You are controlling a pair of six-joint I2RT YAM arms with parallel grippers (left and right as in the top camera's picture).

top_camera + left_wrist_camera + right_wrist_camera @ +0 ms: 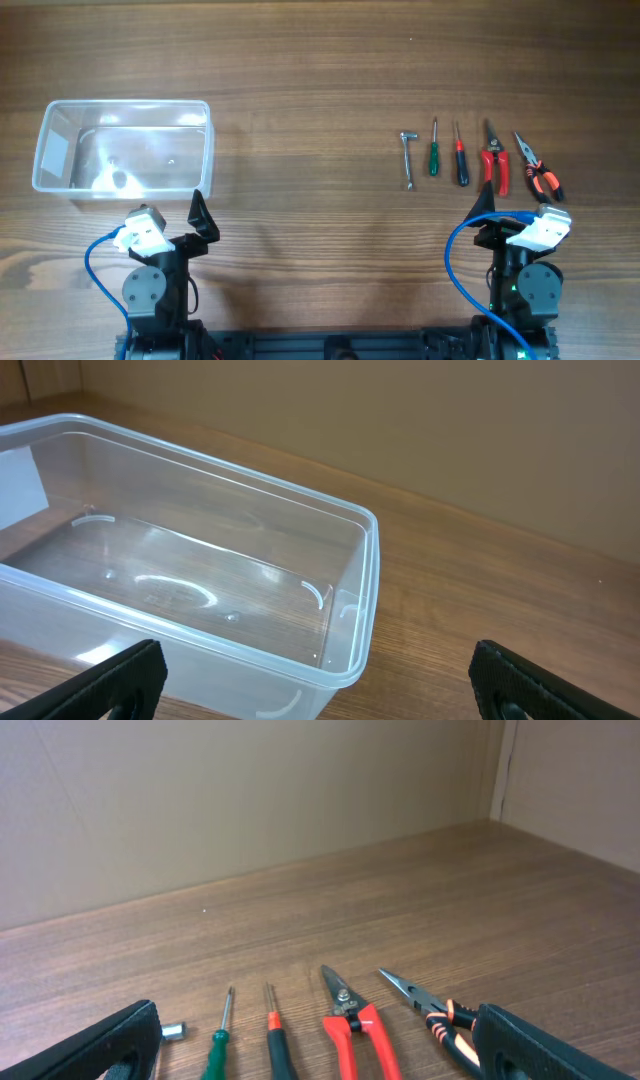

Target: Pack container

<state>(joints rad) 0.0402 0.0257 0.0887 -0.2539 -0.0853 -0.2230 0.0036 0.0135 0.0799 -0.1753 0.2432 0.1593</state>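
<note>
The clear plastic container (122,146) stands empty at the far left of the table; it fills the left side of the left wrist view (190,580). My left gripper (197,215) is open and empty, just in front of the container's near right corner (320,695). A row of hand tools lies at the right: a small metal wrench (408,158), a green screwdriver (434,150), a red-and-black screwdriver (460,155), red cutters (493,160) and orange-black pliers (537,170). My right gripper (487,205) is open and empty, just in front of the tools (320,1060).
The wood table (310,90) runs wide between the container and the tools. A beige wall (250,800) stands behind the table. Blue cables loop beside both arm bases at the front edge.
</note>
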